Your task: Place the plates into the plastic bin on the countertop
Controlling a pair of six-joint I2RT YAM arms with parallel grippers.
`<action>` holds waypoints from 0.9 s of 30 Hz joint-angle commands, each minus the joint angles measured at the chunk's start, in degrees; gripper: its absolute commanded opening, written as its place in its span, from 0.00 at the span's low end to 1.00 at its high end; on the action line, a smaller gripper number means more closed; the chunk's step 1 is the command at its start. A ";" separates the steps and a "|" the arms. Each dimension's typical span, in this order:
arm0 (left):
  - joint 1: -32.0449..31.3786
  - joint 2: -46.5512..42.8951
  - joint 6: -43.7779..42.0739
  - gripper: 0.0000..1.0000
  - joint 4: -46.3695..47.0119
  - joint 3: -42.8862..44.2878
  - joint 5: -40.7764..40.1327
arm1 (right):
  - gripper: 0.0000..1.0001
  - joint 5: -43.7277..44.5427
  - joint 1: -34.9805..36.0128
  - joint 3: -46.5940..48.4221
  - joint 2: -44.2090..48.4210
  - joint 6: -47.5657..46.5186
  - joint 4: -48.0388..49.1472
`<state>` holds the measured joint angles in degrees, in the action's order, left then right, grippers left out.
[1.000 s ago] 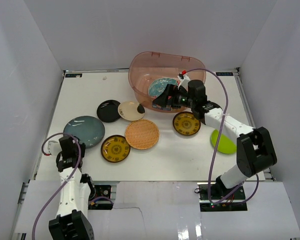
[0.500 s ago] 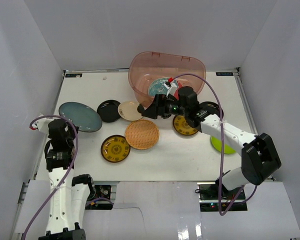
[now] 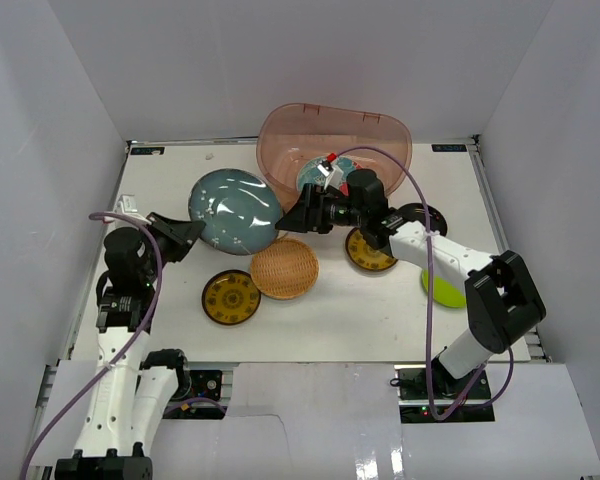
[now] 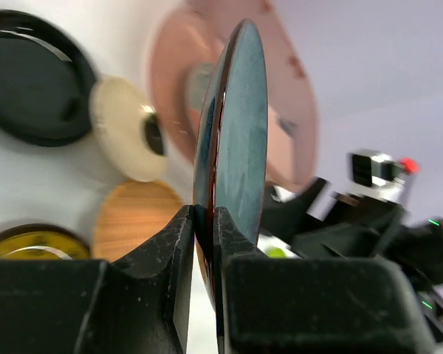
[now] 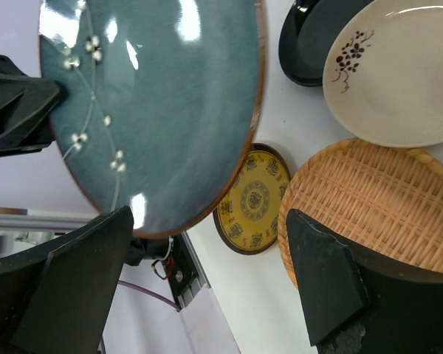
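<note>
Top view, with both wrist views. Your left hand (image 4: 207,221) is clamped on the rim of the grey-blue plate (image 3: 234,210), one finger on each face; the left wrist view shows this grip edge-on. The plate is lifted clear of the surface (image 3: 330,320) and tilted, its glazed face turned up toward the overhead camera. It hangs at about 8 o'clock from the bin (image 3: 380,140), close to the bin's near-left wall. Whether it touches that wall cannot be told.

The bin stands at 12 o'clock on the surface, and the red-and-teal plate (image 3: 308,176) lies inside it.

Your right hand (image 3: 300,216) points toward 9 o'clock, its fingers spread apart and holding nothing. The right wrist view shows the grey-blue plate just ahead of them.

On the surface:
- The wicker plate (image 3: 284,268) sits near the middle, at 5 o'clock from the lifted plate.
- A yellow-patterned plate (image 3: 230,297) lies just beside the wicker plate, at its 8 o'clock.
- The second yellow-patterned plate (image 3: 368,252) lies at the wicker plate's 3 o'clock, partly under the right arm (image 3: 450,250).
- The lime green plate (image 3: 446,290) lies toward 4 o'clock, partly hidden by that arm.
- A black plate (image 3: 425,215) shows just beyond the arm.
- The cream plate (image 5: 395,74) and a second black plate (image 5: 317,33) lie below the lifted plate, rim against rim.
</note>
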<state>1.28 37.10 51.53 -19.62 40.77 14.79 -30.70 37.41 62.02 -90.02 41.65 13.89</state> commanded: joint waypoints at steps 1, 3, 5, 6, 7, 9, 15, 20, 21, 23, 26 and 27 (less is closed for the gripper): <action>-0.40 0.42 8.05 0.00 19.08 1.50 11.57 | 0.90 -2.95 -2.16 1.18 -0.33 2.20 4.38; -0.49 1.48 9.90 0.00 23.21 1.24 14.29 | 0.90 -5.15 -3.22 -0.14 -0.16 3.52 7.63; -0.40 2.97 10.70 0.00 25.75 0.80 15.53 | 0.95 -6.30 -3.92 -0.76 0.02 5.10 10.61; -0.40 3.50 11.39 0.00 26.81 0.62 16.41 | 0.98 -7.17 -4.10 -1.37 0.02 5.72 11.68; -0.49 4.11 11.92 0.00 28.22 0.19 17.98 | 0.89 -7.70 -4.62 -1.81 0.10 7.29 12.90; -0.40 5.96 13.76 0.00 30.24 -0.60 19.66 | 0.75 -8.76 -5.15 -2.43 0.02 8.88 16.16; -0.49 11.14 13.43 0.00 31.05 -0.70 24.15 | 0.13 -9.38 -8.75 -6.47 -0.16 17.85 27.15; -0.49 15.53 5.10 0.44 22.54 2.72 23.38 | 0.08 -7.80 -12.88 -3.75 1.86 18.20 26.63; -0.40 17.98 2.20 0.53 19.65 5.95 21.88 | 0.08 -7.45 -13.93 -2.79 2.04 18.29 26.45; -0.49 20.80 -4.92 0.69 9.80 9.31 14.97 | 0.08 -7.27 -17.53 0.71 1.52 18.56 24.88; -0.40 26.52 -10.56 0.73 2.93 13.80 7.82 | 0.08 -6.14 -21.84 6.42 -0.76 16.11 19.71; -0.49 28.71 -11.44 0.73 2.13 14.07 4.23 | 0.08 -4.56 -23.33 8.01 -1.47 12.27 17.16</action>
<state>0.60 62.11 47.86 -8.60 52.84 28.84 -38.48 17.87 60.77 -91.88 57.28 26.68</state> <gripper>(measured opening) 0.728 0.131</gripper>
